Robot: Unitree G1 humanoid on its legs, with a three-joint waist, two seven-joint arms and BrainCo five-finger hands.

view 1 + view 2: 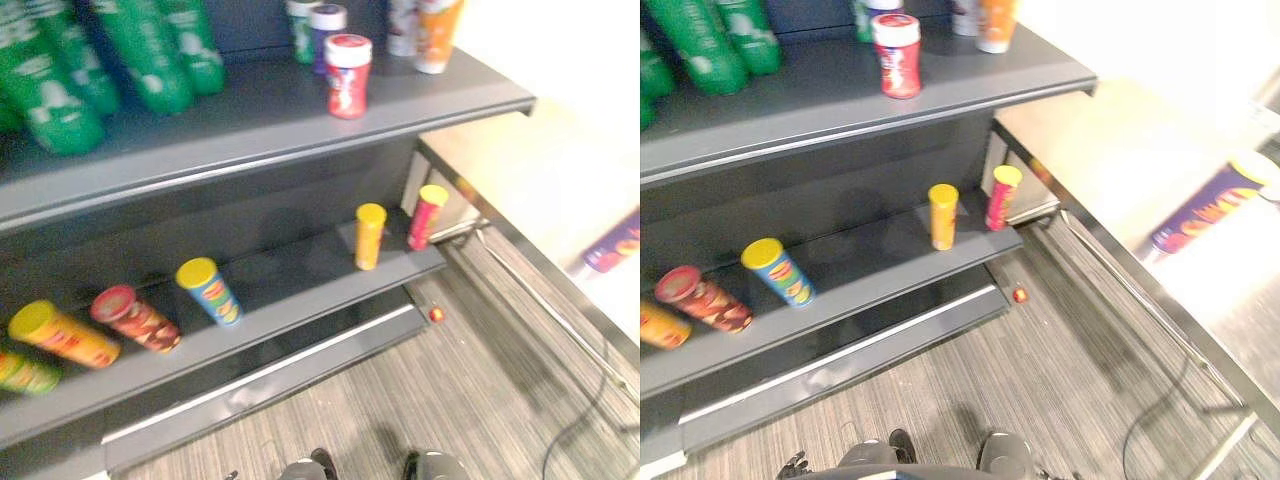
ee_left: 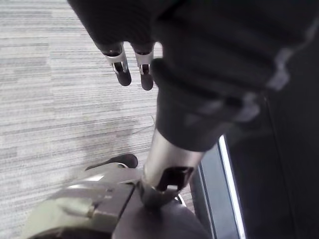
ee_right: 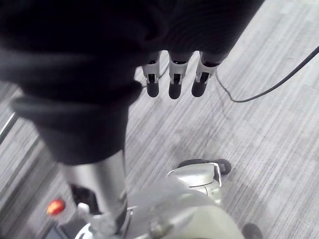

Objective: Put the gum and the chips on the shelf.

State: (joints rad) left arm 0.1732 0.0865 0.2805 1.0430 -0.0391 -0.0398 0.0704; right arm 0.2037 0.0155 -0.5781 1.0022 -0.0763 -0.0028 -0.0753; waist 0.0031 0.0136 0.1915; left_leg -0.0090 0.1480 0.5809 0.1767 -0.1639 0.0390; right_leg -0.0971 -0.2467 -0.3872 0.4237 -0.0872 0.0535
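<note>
Purple chips can (image 1: 1205,212) stands upright on the table (image 1: 1090,140), off to the right. Right hand (image 3: 173,82) is nearer. It and left hand (image 2: 121,68) hang low with fingers straight, empty. Gum jar (image 1: 347,75) stands on upper shelf (image 1: 260,110).

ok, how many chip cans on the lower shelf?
6. From the left: green-yellow can cut by the frame edge, orange can, red can, blue can, then yellow can and pink can at the right end. More may sit past the left edge.
</note>
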